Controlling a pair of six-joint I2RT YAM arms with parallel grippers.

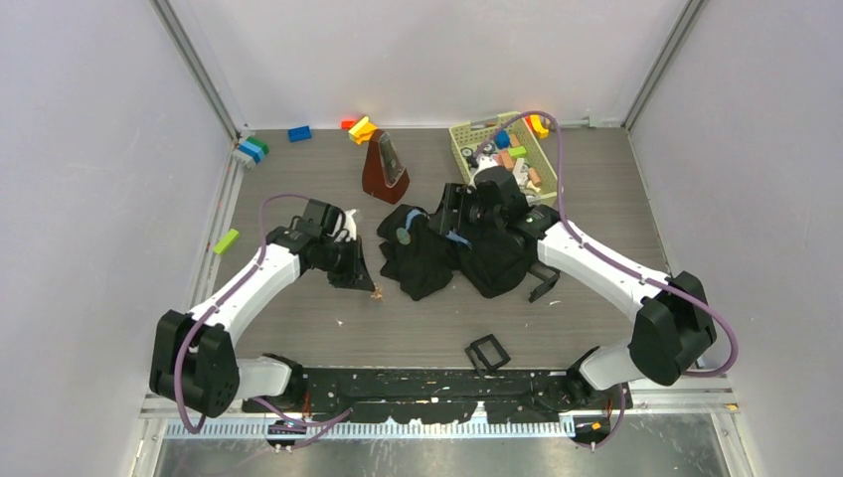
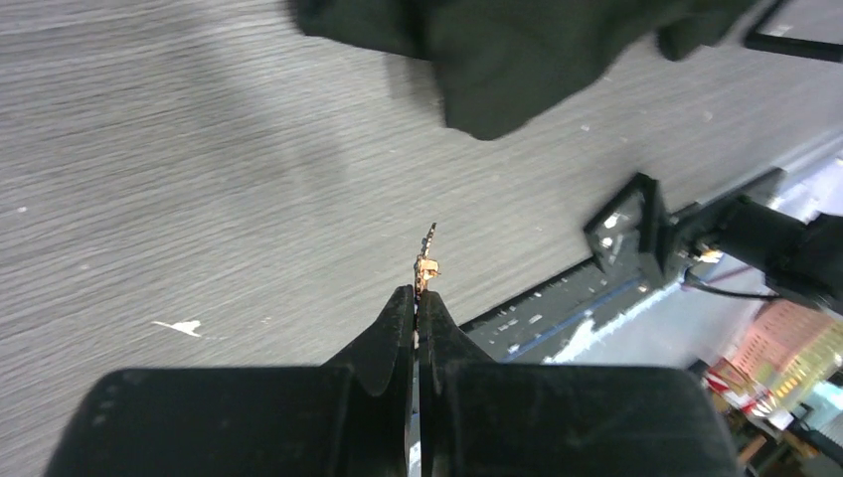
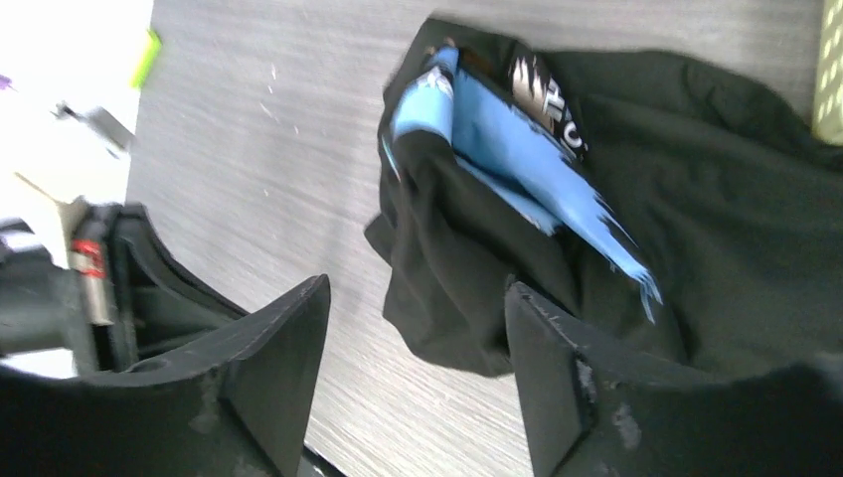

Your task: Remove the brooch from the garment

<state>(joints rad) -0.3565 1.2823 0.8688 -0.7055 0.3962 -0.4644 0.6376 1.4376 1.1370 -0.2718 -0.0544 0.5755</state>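
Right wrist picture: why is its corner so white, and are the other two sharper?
Right wrist view: top-left corner is blown out, and the garment looks smeared. Left wrist view: the brooch is soft, the table blurred. Top external view: evenly lit, sharp.

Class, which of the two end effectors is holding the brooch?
The left end effector: shut on the gold brooch, apart from the garment. The right end effector is open, over the garment.
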